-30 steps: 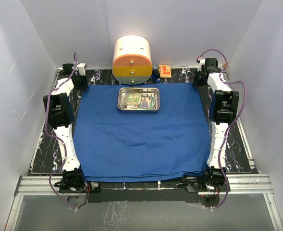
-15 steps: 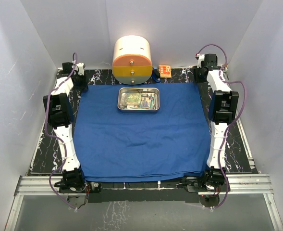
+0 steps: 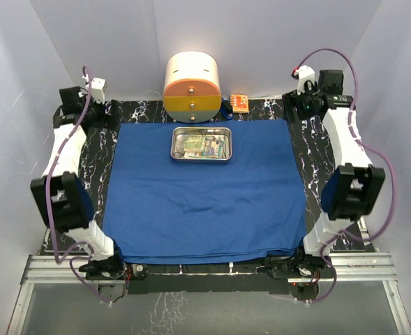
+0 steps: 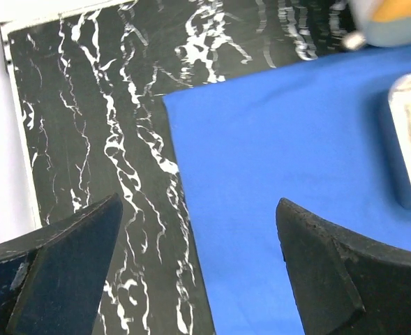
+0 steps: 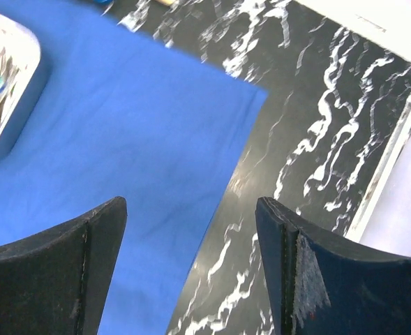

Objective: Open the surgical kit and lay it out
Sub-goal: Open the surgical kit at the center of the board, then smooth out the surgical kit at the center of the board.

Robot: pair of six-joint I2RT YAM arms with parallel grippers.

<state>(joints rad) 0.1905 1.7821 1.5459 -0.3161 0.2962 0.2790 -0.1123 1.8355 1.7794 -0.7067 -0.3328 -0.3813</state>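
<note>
The royal-blue cloth [image 3: 205,199] of the surgical kit lies spread flat over the black marble table. On its far middle stands the steel tray [image 3: 202,144], with instruments and packets still inside. My left gripper [image 3: 106,114] hangs above the cloth's far-left corner. In the left wrist view it [image 4: 198,204] is open and empty over the cloth [image 4: 296,153], with the tray's rim [image 4: 407,139] at the right. My right gripper [image 3: 294,108] hangs above the far-right corner. In the right wrist view it [image 5: 191,202] is open and empty over the cloth's edge [image 5: 121,118], with the tray [image 5: 3,84] at the left.
A round cream-and-orange drawer container [image 3: 192,87] stands just behind the tray, a small orange box [image 3: 239,102] to its right. Bare marble table [image 3: 334,167] shows as strips beside the cloth. White walls close in the left, right and back sides.
Both grippers have opened and let go of the cloth's far corners, then risen well up. Both arms' elbows have swung outward and toward the near edge. The cloth and tray stay put.
</note>
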